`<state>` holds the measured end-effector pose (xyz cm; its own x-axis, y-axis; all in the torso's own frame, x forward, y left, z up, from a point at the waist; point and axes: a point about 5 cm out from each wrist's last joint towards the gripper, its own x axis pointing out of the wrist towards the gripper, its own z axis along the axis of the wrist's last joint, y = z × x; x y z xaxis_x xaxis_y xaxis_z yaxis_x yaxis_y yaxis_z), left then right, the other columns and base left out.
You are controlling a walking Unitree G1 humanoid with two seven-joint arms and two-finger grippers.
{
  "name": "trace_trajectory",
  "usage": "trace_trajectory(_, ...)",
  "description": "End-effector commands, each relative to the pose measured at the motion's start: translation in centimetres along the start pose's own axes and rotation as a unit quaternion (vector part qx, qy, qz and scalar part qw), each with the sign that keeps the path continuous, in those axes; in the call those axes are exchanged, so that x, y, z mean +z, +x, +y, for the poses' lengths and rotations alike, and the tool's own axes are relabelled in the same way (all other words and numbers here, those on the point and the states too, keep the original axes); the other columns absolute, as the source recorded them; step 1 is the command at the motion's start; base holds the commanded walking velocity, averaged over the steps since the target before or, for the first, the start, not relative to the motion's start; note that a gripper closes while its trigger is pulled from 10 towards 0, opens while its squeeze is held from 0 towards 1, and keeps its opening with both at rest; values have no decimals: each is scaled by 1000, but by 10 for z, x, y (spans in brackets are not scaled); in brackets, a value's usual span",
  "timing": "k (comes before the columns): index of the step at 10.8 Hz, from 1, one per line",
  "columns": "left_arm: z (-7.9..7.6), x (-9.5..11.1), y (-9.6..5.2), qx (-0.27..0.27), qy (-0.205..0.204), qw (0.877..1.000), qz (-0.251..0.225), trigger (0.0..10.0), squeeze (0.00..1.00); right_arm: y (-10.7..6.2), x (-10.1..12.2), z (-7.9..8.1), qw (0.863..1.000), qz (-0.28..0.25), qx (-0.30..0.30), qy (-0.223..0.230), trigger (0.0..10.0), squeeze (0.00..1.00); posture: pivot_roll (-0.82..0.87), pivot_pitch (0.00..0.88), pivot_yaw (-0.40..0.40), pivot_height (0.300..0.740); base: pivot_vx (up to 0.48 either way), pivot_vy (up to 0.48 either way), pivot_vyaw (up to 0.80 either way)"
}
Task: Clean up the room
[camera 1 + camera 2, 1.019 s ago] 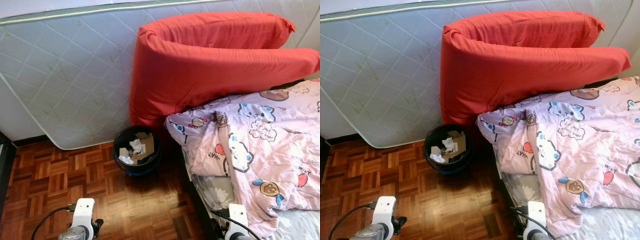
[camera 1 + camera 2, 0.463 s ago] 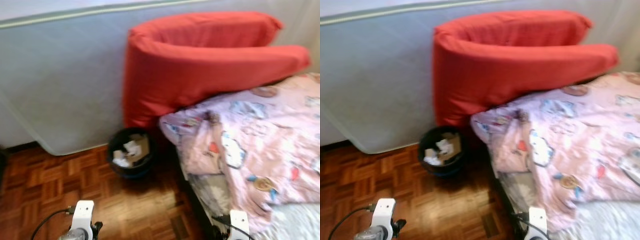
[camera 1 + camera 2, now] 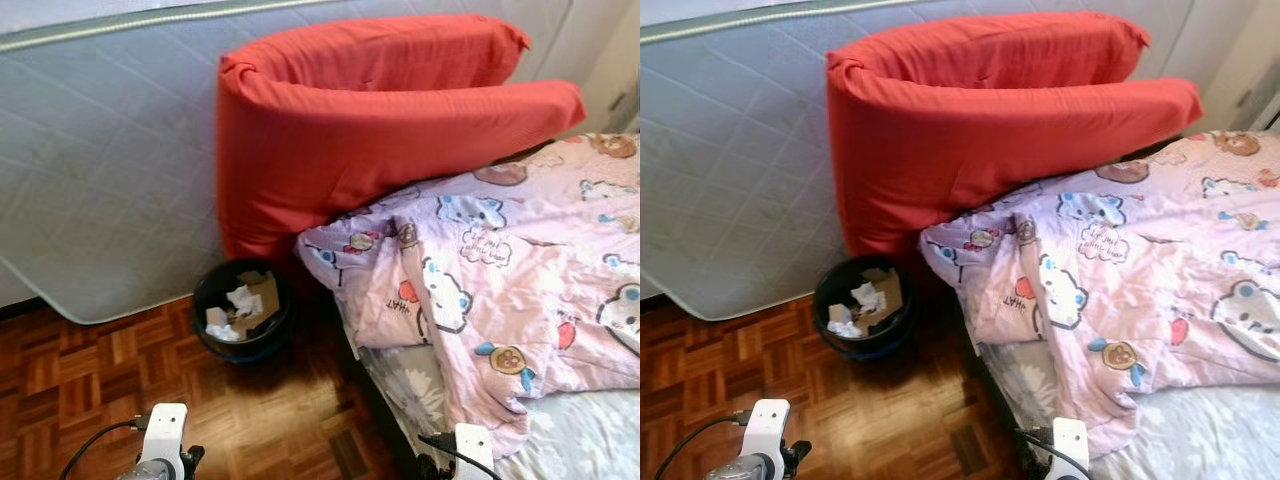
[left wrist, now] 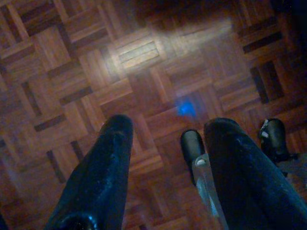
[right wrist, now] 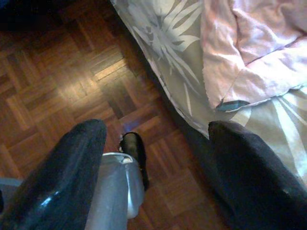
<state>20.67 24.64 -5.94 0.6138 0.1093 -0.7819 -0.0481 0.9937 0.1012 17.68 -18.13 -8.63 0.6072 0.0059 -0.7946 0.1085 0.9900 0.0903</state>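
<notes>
A crumpled pink cartoon-print quilt [image 3: 500, 270] lies across the bed on the right, and its edge hangs over the grey leaf-print sheet [image 5: 163, 57]. A folded red cushion mattress [image 3: 370, 130] leans at the head of the bed. On the parquet beside the bed stands a black bin [image 3: 243, 310] holding crumpled paper and cardboard. Both arms hang low at the bottom edge of the eye views. My left gripper [image 4: 170, 127] is open above bare floor. By the bed's side my right gripper [image 5: 158, 128] is open and empty.
A grey quilted mattress [image 3: 100, 170] stands on edge against the wall behind the bin. Parquet floor [image 3: 90, 380] spreads to the left of the bed. The bed's edge [image 3: 385, 400] runs just right of my feet.
The whole picture has slid left, so the camera has turned to the right. More of the bed shows now. Both arms hang as before.
</notes>
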Motion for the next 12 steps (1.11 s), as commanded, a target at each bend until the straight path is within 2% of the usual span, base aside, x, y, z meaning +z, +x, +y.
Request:
trace_trajectory(1, 1, -8, -1, -2, 11, 1000, 14, 10000, 0, -2, -8, -1, 1000, 15, -2, -2, 10000, 0, 5, 53, -10, 740, 0, 480, -775)
trace_trajectory(2, 1, -7, -1, -6, 23, 1000, 13, 10000, 0, -2, -8, -2, 1000, 13, -5, 5, 10000, 0, 6, 58, -13, 740, 0, 0, -775)
trace_trajectory(8, 2, -5, -1, -4, 16, 1000, 9, 10000, 0, -1, -5, -2, 1000, 11, -9, 7, 10000, 0, 3, 86, -4, 740, 0, 0, -775)
trace_trajectory(12, 1, -3, -1, -6, 26, 1000, 7, 10000, 0, -1, -4, -6, 1000, 11, -16, 9, 10000, 0, -5, 80, 7, 740, 0, 0, -775)
